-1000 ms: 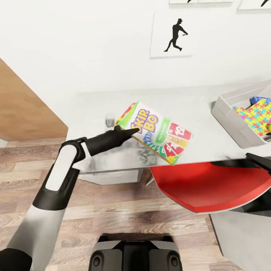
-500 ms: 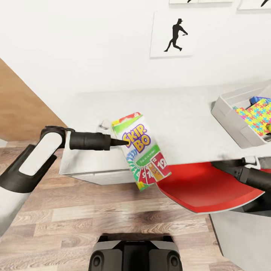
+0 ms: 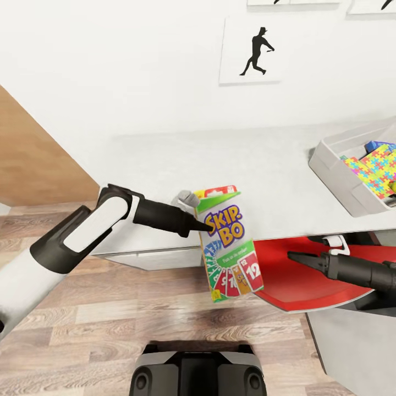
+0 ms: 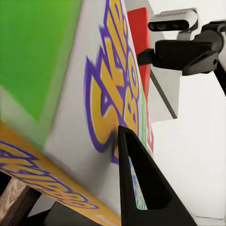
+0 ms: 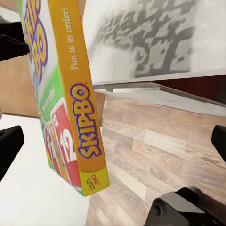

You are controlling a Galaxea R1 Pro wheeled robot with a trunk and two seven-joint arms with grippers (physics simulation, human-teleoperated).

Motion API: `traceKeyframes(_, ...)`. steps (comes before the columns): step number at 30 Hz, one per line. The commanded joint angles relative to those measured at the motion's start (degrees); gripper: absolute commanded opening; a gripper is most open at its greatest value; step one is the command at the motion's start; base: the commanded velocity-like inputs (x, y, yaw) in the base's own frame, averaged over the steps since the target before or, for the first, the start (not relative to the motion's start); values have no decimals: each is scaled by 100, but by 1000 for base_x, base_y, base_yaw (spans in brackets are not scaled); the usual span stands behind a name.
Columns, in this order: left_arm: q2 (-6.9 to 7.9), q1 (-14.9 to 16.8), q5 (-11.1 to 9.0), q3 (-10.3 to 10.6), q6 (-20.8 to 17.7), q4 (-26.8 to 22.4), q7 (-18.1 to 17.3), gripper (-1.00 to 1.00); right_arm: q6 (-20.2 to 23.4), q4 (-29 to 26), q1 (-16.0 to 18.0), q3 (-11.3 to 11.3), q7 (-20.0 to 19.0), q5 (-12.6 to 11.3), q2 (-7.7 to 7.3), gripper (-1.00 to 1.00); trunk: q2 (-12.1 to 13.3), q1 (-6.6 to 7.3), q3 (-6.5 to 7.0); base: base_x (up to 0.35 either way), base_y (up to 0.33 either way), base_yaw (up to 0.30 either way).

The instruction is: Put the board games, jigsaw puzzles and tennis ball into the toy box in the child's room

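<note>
While held off the surface: Skip-Bo board game (image 3: 230, 244) upright in the air, lettered face toward the head camera, lower end hanging past the front edge, over the wood-plank floor (image 3: 137, 313).
Left end effector (image 3: 204, 222): pinching the Skip-Bo board game near its upper left edge; 1 dark finger (image 4: 141, 183) pressed flat on the lettered face in the left wrist view, the other finger hidden behind the box.
Right end effector (image 3: 291, 257): pointing left toward the game box, near it but apart; fingers look close together in the head view, yet 2 dark tips at opposite edges of the right wrist view, so cannot tell for sure whether spread or pressed together.
Game box in right wrist view: orange side panel (image 5: 82, 117) with "SKIP-BO" and "Fun is in order!", box tilted slightly, floor planks behind it.
Surface (image 3: 247, 165): long white top against the white wall, front edge just behind the lifted box.
Toy box (image 3: 341, 176): light-grey bin at the far right of the surface, well apart from the held game.
Jigsaw puzzles (image 3: 377, 168): bright multicolour panel lying inside the toy box, cut by the picture edge; cannot tell if 1 or 2.
Red chair (image 3: 308, 275): seat below the front edge of the surface, under the right arm.
Wall print (image 3: 252, 50): black silhouette figure above the surface.
</note>
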State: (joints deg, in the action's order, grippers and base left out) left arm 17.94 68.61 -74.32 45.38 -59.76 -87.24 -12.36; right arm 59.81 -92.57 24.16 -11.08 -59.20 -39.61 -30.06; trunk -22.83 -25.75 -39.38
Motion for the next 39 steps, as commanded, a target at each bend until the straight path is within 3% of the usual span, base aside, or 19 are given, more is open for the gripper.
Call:
traceKeyframes(1, 1, 10, 54, 26, -1, 4, -79, -100, 19, 0, 3, 7, -57, 15, -5, 100, -9, -3, -7, 0, 0, 0)
traceKeyframes(13, -15, 50, 66, 458, 2, 5, -219, -100, 19, -1, 2, 52, -189, 13, -67, 100, -9, -3, -7, 0, 0, 0)
traceKeyframes(20, -30, 49, 123, 497, 7, 5, -222, -100, 19, -6, 8, 131, -202, 1, -70, 100, -9, -3, -7, 0, 0, 0)
traceKeyframes(28, -95, 47, 311, 506, 8, 13, -223, -100, 19, -2, 113, 559, -205, -1, -8, 100, -9, -3, -7, 0, 0, 0)
traceKeyframes(39, -194, 30, 344, 562, 8, 3, -223, -100, 19, 1, 132, 702, -197, -2, 53, 100, -9, -3, -7, 0, 0, 0)
